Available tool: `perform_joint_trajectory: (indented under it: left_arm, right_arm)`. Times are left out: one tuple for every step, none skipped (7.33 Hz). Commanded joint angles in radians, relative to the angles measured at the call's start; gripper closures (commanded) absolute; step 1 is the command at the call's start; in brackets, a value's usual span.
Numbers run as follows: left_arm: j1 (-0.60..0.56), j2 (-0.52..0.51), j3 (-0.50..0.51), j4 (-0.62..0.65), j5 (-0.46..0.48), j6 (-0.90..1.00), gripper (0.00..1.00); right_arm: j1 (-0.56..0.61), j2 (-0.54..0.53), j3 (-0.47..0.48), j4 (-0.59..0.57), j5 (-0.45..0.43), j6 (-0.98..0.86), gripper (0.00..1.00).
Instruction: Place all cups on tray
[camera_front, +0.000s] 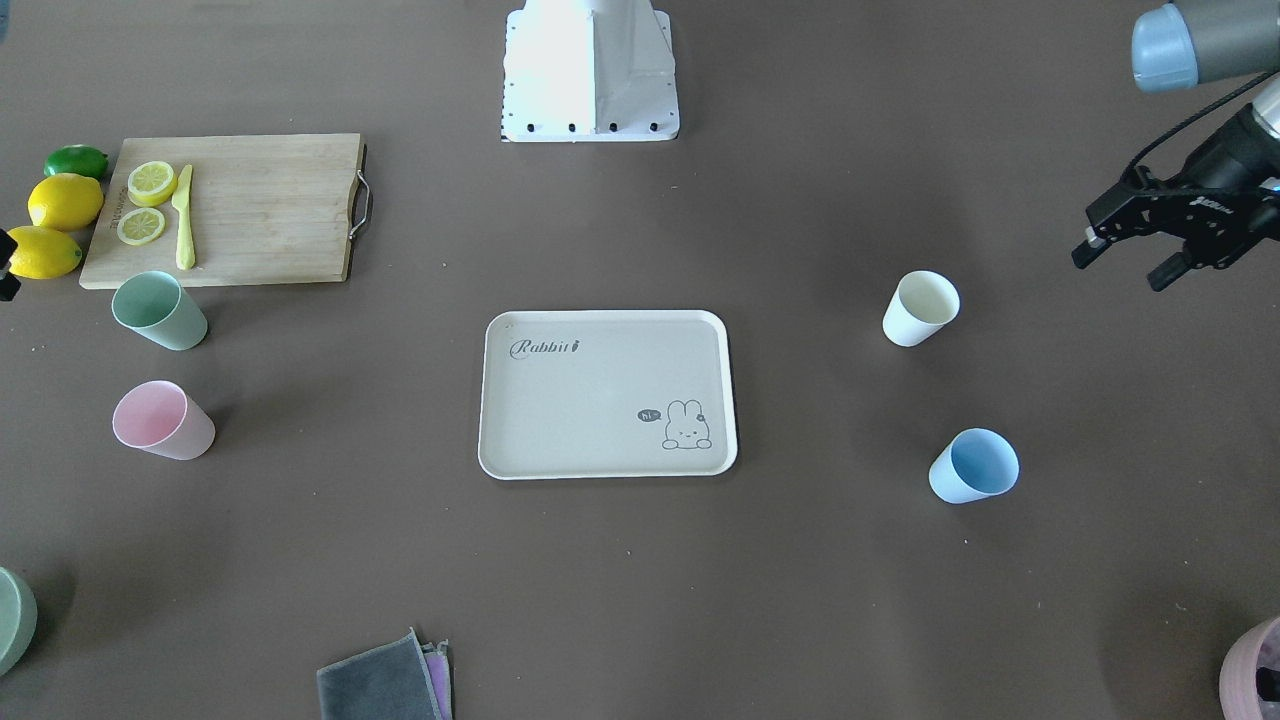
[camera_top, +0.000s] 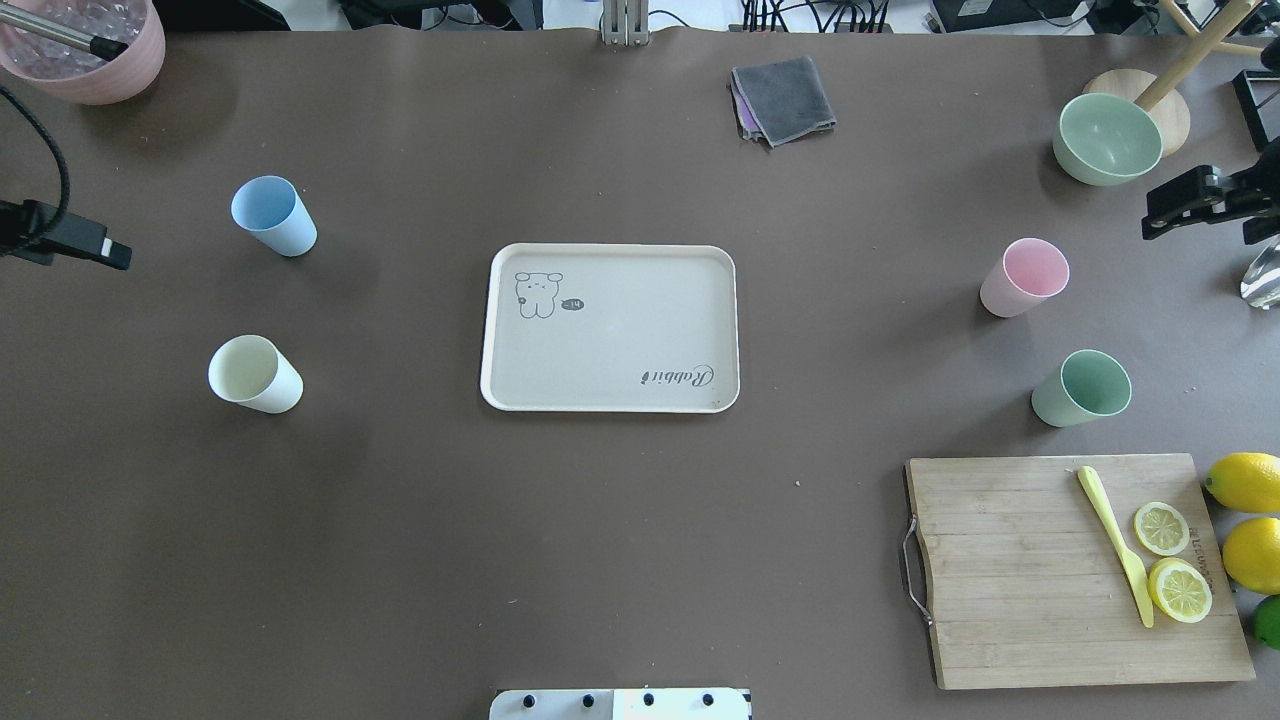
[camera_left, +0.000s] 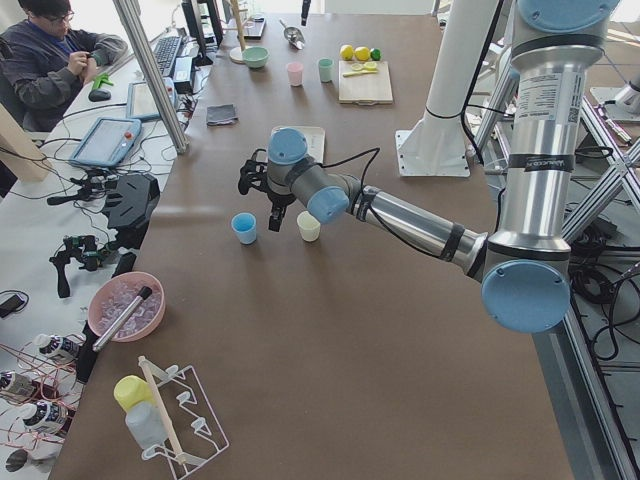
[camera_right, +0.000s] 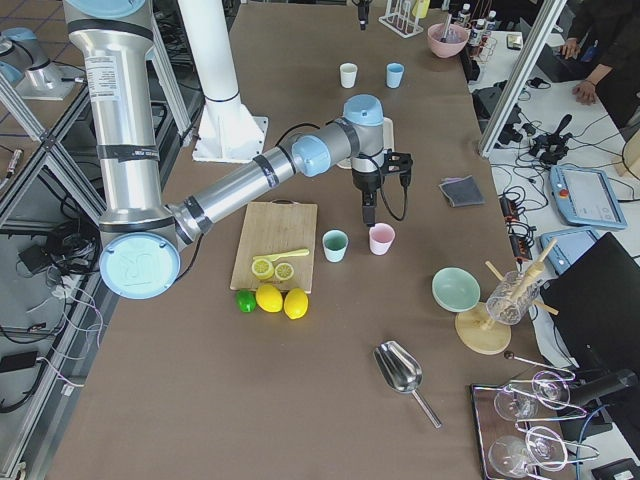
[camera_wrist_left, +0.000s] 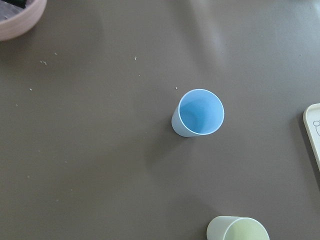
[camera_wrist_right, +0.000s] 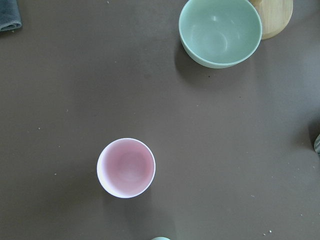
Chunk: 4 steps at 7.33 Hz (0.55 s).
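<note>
a beige tray (camera_front: 590, 420) lies at the middle of the brown table (camera_front: 800, 600), its corner script reading "rabbit", and in the opposite corner a drawn bunny sits beside a dark bubble reading "hi". all four cups stand upright on the table, off the tray and well apart from it. on the tray's side toward the robot's left arm are the cream-white cup (camera_front: 920, 308) and the light blue cup (camera_front: 972, 466); on its other side are the mint green cup (camera_front: 158, 311) and the pastel pink cup (camera_front: 162, 420). the left gripper (camera_front: 1120, 268) hangs above the table farther out from the tray than the cream-white cup, its fingers apart and holding nothing; white lettering on its body is too small to read. the right gripper (camera_top: 1200, 212) shows only in part at the picture edge, out beyond the pink cup from the tray, and whether its fingers are apart or together cannot be told. beside the mint green cup lies a wooden cutting board (camera_top: 1020, 570) with a metal handle, carrying two lemon slices (camera_top: 1170, 560) and a yellow knife (camera_top: 1115, 545); the stamp on its edge is not legible.
</note>
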Motion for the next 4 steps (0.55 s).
perform_joint_trajectory:
  left_arm:
    - [0.148,0.003,0.047,-0.062,0.150,-0.071,0.03]
    - [0.183,0.003,0.067,-0.075,0.175,-0.073,0.03]
    - [0.207,0.003,0.069,-0.076,0.186,-0.074,0.03]
    - [0.217,0.005,0.076,-0.076,0.188,-0.073,0.04]
  right_arm:
    - [-0.043,0.012,-0.005,0.019,-0.020,0.031,0.00]
    - [-0.044,0.012,-0.006,0.022,-0.020,0.031,0.00]
    - [-0.043,0.012,-0.006,0.022,-0.020,0.031,0.00]
    - [-0.043,0.012,-0.008,0.022,-0.020,0.031,0.00]
